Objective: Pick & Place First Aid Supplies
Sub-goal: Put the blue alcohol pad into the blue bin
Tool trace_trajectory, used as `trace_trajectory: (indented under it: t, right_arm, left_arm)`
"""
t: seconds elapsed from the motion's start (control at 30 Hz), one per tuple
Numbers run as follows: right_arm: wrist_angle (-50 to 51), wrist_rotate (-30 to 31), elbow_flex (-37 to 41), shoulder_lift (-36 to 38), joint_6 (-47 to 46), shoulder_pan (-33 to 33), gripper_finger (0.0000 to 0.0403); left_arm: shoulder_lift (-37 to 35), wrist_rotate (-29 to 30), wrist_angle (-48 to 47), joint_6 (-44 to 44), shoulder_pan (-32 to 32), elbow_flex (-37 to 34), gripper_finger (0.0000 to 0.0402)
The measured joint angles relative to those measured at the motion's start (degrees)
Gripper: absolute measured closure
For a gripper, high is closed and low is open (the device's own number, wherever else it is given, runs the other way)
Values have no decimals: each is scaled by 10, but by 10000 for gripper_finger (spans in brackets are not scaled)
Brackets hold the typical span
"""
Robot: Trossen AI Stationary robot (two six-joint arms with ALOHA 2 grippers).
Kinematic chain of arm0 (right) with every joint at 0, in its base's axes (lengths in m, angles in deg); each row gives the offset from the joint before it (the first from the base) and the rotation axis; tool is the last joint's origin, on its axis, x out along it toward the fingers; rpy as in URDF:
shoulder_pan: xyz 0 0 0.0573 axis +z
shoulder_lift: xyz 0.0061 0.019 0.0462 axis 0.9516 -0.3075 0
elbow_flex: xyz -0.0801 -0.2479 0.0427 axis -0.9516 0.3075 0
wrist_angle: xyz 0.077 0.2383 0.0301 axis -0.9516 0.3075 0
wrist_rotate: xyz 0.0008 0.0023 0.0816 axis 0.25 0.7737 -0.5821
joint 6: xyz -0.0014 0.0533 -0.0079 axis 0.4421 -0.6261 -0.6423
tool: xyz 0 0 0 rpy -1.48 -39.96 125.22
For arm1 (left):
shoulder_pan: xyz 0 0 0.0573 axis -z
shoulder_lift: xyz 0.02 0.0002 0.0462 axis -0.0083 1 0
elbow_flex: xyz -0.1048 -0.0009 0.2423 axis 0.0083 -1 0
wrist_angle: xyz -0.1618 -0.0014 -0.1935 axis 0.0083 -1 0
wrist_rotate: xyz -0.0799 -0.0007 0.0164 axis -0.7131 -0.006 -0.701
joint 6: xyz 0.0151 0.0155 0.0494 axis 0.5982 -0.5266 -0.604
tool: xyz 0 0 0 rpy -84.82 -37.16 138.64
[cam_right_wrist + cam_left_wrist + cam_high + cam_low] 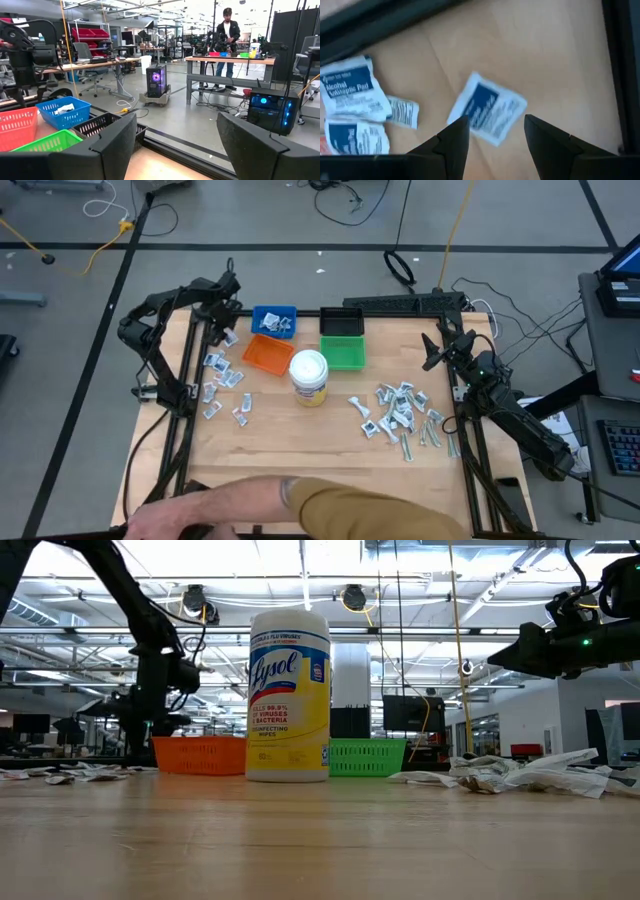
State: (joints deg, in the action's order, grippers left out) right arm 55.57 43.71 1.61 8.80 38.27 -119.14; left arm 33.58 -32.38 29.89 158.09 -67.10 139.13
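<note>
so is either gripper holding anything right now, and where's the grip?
Nothing is held. The left gripper is open over a loose packet on the table. The right gripper is open and empty.

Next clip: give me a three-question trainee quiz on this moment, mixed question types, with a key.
1. True or false: the jar stands inside the orange bin.
2. Which bin already holds packets? A) blue bin B) green bin C) black bin
3. Fill in: the left gripper hovers, jaws open, over a white-and-blue ____ on the table.

Key: 1 false, it stands on the table beside that bin. 2 A. 3 packet. The right gripper waits open, raised near the table's far right edge.
</note>
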Motion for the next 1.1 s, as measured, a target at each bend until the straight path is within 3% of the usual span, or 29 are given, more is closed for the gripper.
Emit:
trace_trajectory:
  t: [0.27, 0.5, 0.8, 1.1]
  right_arm:
    - [0, 0, 0, 0, 0, 0, 132]
    - [0, 0, 0, 0, 0, 0, 130]
    - [0, 0, 0, 0, 0, 0, 130]
    - [0, 0, 0, 0, 0, 0, 131]
  left_arm:
    - [0, -1, 15, 57, 10, -43, 231]
    - [-2, -13, 27, 50, 20, -55, 259]
    - [-3, -23, 30, 5, 32, -70, 388]
    - [-21, -41, 21, -10, 43, -63, 397]
